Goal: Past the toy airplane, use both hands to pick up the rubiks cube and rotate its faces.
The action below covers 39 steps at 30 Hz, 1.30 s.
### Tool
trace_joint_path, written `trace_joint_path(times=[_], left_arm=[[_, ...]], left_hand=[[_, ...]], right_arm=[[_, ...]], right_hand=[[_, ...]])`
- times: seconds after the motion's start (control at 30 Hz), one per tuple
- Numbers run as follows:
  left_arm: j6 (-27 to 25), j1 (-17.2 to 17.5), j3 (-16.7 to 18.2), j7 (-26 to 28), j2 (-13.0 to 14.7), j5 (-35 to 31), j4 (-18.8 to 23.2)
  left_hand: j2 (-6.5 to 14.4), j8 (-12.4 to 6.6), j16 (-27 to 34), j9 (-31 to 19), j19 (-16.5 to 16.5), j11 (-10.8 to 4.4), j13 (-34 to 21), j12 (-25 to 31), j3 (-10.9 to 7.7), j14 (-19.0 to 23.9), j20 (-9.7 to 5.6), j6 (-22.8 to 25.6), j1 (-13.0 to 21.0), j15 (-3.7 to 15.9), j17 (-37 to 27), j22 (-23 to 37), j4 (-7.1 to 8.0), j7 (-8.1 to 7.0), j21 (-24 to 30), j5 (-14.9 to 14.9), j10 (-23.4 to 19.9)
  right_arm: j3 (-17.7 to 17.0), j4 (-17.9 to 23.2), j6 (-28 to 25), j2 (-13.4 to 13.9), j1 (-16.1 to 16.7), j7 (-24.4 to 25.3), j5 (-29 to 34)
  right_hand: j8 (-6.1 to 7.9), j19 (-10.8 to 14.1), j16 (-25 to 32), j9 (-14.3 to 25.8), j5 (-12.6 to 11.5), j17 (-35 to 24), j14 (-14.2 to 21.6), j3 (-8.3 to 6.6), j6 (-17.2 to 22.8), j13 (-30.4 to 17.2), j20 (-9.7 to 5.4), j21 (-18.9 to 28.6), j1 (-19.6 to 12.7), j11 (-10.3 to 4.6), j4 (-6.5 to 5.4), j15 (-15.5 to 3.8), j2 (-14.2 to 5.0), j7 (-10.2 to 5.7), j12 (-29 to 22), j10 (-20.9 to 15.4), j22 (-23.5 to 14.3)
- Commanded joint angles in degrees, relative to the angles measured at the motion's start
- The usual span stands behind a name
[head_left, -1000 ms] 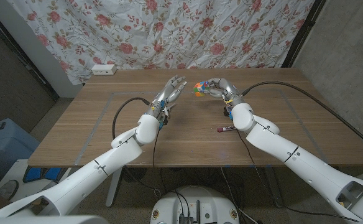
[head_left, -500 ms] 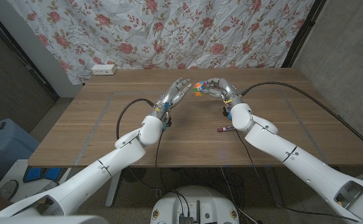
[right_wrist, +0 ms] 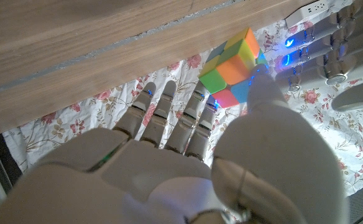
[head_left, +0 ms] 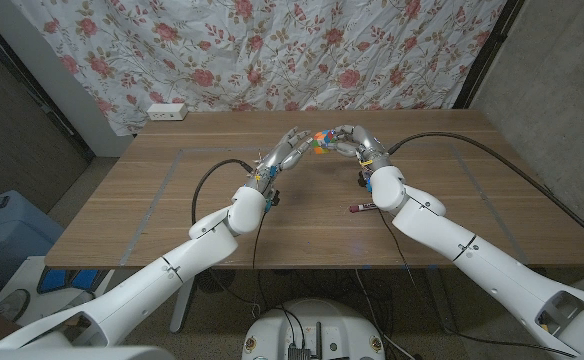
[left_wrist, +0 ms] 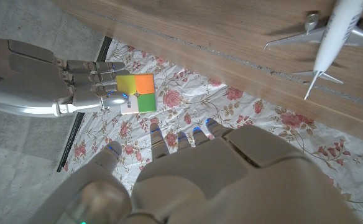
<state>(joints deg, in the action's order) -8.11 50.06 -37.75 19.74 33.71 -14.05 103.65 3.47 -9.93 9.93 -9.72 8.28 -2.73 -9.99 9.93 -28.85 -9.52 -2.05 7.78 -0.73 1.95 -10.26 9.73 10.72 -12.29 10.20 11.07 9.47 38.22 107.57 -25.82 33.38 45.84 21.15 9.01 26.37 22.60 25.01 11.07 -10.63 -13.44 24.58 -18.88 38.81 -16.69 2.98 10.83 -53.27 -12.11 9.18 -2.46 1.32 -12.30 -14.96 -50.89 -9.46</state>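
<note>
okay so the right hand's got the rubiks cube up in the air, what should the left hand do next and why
Probably bring the left hand the last bit in and close its fingers on the free side of the rubiks cube. The right hand holds the cube above the table, while the left hand is open beside it; the left wrist view shows a gap between them. Rotating a face needs both hands gripping.

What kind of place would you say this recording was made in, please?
Probably an improvised lab or workshop corner, not a home: a floral sheet hung as a backdrop, bare concrete walls, and a plain wooden table with a power strip at its far edge.
</note>
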Motion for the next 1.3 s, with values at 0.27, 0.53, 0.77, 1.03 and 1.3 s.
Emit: trace_joint_path(times=[0.27,0.53,0.77,1.03,1.3], left_arm=[[-0.17,-1.28,-1.08,-1.53,-0.58,0.22,-1.34],[-0.10,-1.71,-1.25,-2.45,-0.62,0.85,-1.58],[0.06,-2.09,-1.48,-2.96,-0.76,1.21,-1.97],[0.21,-2.43,-1.74,-3.41,-0.79,1.43,-2.27],[0.40,-2.36,-1.89,-3.29,-1.02,1.61,-2.37]], left_hand=[[3.29,-0.40,0.21,-0.11,0.85,0.14,-0.17,0.47,0.77,-4.85,-2.82,0.50,-0.58,2.50,-0.30,0.35,0.14,0.04,0.21,0.54,0.90],[3.35,-0.46,0.21,-0.10,1.12,0.09,-0.17,0.52,1.03,-5.10,-2.83,0.79,-0.57,2.73,-0.30,0.35,0.13,0.07,0.23,0.56,1.06],[3.41,-0.50,0.26,-0.09,1.33,0.03,-0.16,0.57,1.24,-5.20,-2.84,1.02,-0.55,2.74,-0.30,0.36,0.13,0.22,0.26,0.58,1.18],[3.49,-0.65,0.32,-0.08,1.54,0.06,-0.16,0.64,1.54,-5.31,-2.82,1.63,-0.51,2.64,-0.28,0.35,0.10,0.62,0.32,0.60,1.34],[3.54,-0.65,0.38,-0.08,1.58,0.06,-0.16,0.75,1.74,-5.32,-2.82,1.83,-0.48,2.58,-0.27,0.35,0.06,0.79,0.39,0.62,1.27]], right_arm=[[0.21,-1.25,0.35,-0.79,-0.51,1.02,-0.06],[0.26,-1.92,0.60,-1.26,-0.81,1.50,-0.07],[0.28,-2.31,1.00,-1.28,-1.06,1.49,-0.08],[0.11,-2.38,1.14,-1.45,-0.92,1.87,-0.20],[-0.03,-2.33,1.19,-1.63,-0.58,2.56,-0.12]], right_hand=[[0.18,0.01,0.48,0.09,-0.26,-0.17,0.24,0.26,1.03,-0.33,0.23,-0.09,-2.26,-0.21,0.10,-6.22,-2.08,-0.35,0.08,-1.13,-0.10],[0.10,0.07,0.68,0.09,-0.30,-0.17,0.37,0.31,1.25,-0.39,0.16,-0.07,-2.46,-0.22,0.10,-6.28,-2.19,-0.36,0.20,-1.30,-0.10],[0.01,0.12,0.78,0.09,-0.32,-0.17,0.38,0.37,1.33,-0.45,0.18,-0.06,-2.53,-0.22,0.08,-6.29,-2.22,-0.37,0.29,-1.37,-0.10],[-0.09,0.15,0.92,0.10,-0.34,-0.17,0.42,0.48,1.45,-0.54,0.15,-0.05,-2.60,-0.22,0.06,-6.35,-2.22,-0.37,0.39,-1.48,-0.10],[-0.11,0.18,1.10,0.10,-0.38,-0.18,0.52,0.54,1.77,-0.57,0.11,-0.05,-2.71,-0.25,0.04,-6.43,-2.32,-0.33,0.51,-1.61,-0.10]])
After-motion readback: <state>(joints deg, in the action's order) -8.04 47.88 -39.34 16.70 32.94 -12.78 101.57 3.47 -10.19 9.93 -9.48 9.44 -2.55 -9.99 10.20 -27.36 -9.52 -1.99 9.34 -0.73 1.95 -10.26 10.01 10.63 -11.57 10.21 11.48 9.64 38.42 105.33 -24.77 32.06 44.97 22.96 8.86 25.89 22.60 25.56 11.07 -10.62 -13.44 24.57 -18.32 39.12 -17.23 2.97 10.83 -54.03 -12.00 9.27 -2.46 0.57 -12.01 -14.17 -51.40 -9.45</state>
